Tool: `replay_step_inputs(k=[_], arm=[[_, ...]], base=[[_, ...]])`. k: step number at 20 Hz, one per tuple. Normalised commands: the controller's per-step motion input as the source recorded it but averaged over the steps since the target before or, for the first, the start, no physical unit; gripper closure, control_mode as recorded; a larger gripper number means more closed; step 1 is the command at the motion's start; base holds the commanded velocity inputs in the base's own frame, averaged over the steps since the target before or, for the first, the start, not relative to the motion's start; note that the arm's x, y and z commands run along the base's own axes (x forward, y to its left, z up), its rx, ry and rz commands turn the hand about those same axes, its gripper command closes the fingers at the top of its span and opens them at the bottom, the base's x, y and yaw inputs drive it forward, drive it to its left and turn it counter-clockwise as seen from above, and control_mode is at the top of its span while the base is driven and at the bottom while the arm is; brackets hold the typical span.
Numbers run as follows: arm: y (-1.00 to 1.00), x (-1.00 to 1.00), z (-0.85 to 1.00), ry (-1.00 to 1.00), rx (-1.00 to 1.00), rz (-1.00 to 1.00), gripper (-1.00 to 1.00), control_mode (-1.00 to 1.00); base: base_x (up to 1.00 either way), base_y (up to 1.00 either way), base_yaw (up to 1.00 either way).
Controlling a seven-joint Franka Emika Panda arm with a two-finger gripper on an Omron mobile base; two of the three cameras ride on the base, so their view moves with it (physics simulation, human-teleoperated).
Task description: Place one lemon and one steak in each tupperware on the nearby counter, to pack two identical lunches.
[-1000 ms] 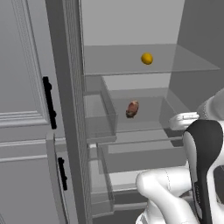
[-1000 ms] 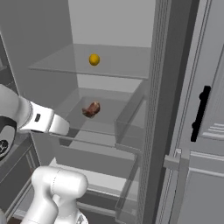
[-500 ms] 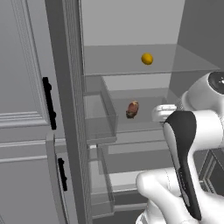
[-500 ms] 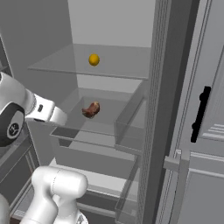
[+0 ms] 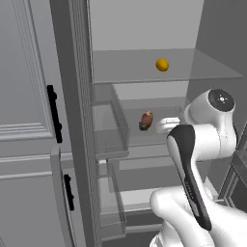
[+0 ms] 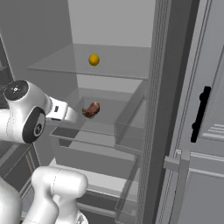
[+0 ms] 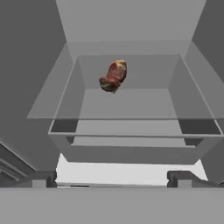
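Spread wide, the hand (image 7: 112,179) holds nothing; its two dark fingertips (image 7: 40,178) rise far apart at the bottom of the hand view, aimed into an open fridge. In the left base view the hand is mostly hidden behind the robot's own white wrist, with just a pale end poking toward the drawer (its tips cannot be made out there).

Just ahead of the tips lies a clear drawer (image 7: 131,133), its front rim nearest and its see-through walls hard to separate from the grey interior behind them. Farther in, toward the back of that drawer, sits the steak (image 7: 113,76), a small reddish-brown lump, apart from the hand; whether it lies in the drawer or on the glass level with it is hard to tell.

Above and deeper still, the lemon (image 5: 162,64) rests alone on a glass shelf (image 5: 135,72). To the side stands the fridge door (image 6: 197,131), cut off by the picture edge.
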Motion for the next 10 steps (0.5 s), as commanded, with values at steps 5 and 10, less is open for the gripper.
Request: replay_step_inputs(k=[5, 10], arm=[[0.01, 0.61, -0.06, 0.00, 0.00, 0.00, -1.00, -1.00], [0.00, 0.45, -0.18, 0.00, 0.00, 0.00, -1.00, -1.00]], base=[[0.00, 0.00, 0.00], [0.00, 0.00, 0.00]])
